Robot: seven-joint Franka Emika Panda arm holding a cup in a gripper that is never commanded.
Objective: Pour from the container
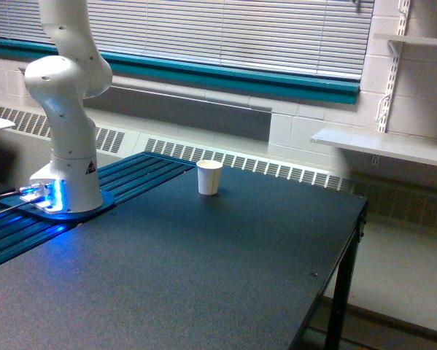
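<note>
Container and claw are both out of frame; 1 white paper cup [209, 177] stands on the dark table [225, 270].

White rounded arm [66, 109], blue-lit base, small triangular sticker, perhaps red, dark cables at foot

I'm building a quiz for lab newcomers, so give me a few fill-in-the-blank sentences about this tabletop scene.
1. The only cup in view is the ____ paper cup.
2. It stands ____ on the dark table.
3. The robot base glows ____ at its foot.
4. The arm's gripper is ____ of the picture.

Missing words: white; upright; blue; out
</note>
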